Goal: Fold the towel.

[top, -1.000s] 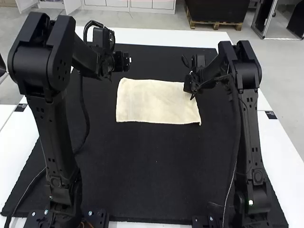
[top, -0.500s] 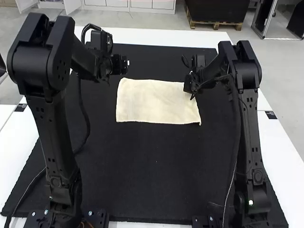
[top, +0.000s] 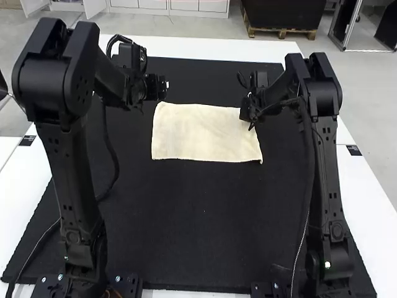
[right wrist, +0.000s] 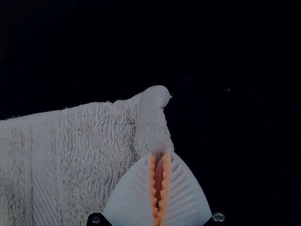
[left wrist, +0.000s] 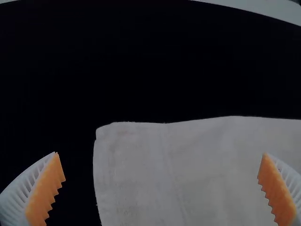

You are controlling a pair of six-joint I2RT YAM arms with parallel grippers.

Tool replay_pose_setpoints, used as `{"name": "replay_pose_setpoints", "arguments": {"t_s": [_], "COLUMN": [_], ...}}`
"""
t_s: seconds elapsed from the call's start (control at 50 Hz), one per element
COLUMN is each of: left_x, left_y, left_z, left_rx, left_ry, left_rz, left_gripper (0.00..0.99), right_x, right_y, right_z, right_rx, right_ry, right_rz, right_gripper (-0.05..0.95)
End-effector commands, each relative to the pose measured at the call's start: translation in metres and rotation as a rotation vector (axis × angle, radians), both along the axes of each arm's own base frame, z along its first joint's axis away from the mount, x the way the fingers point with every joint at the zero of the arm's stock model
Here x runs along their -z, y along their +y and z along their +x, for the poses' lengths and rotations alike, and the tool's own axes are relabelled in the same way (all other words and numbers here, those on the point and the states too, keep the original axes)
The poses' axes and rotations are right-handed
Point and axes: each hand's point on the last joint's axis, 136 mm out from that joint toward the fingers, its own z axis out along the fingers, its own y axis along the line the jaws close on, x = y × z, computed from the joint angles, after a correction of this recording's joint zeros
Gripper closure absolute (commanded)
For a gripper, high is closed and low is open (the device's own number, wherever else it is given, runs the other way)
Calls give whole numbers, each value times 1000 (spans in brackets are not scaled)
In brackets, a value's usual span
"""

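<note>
In the high view, the left arm [top: 68, 186] and the right arm [top: 324, 180] rise from the near side of a black mat [top: 198, 230] laid on the white counter [top: 375, 205]. Beyond the bare near part of the mat, the cream towel [top: 205, 133] lies flat in a rectangle, its long sides running left to right. The right end effector [top: 249, 118] covers part of its right side; the left end effector [top: 164, 87] is just beyond its far left corner.

The wrist views add what the high view leaves unclear. In the right one, the ribbed fingers are brought together, orange pads [right wrist: 164, 183] a sliver apart, their tips pinching the towel's edge near a corner; looped pile and a smoother woven band [right wrist: 44, 169] are visible. In the left one, the fingers stand wide apart, a towel corner between them in view.

Compared with a second ago, the left end effector sits slightly lower; the towel and right end effector look unchanged.
</note>
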Motion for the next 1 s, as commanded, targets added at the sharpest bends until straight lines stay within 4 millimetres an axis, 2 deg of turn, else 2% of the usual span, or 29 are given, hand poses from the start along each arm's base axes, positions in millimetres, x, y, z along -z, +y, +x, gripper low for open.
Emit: {"name": "replay_pose_setpoints", "arguments": {"t_s": [0.0, 0.26, 0.56, 0.98], "left_x": [3, 9, 34, 65], "left_y": [-1, -4, -7, 0], "left_z": [5, 13, 25, 46], "left_rx": [6, 11, 29, 13], "left_ry": [2, 12, 53, 93], "left_rz": [-9, -10, -17, -15], "left_gripper": [26, 26, 26, 26], "right_x": [-19, -46, -64, -65], "right_y": [22, 13, 7, 5], "right_z": [-9, -5, -8, -18], "right_rx": [-67, -54, -52, -60], "right_ry": [6, -33, -56, -47], "right_rz": [65, 76, 85, 92], "right_gripper": [913, 915, 915, 915]}}
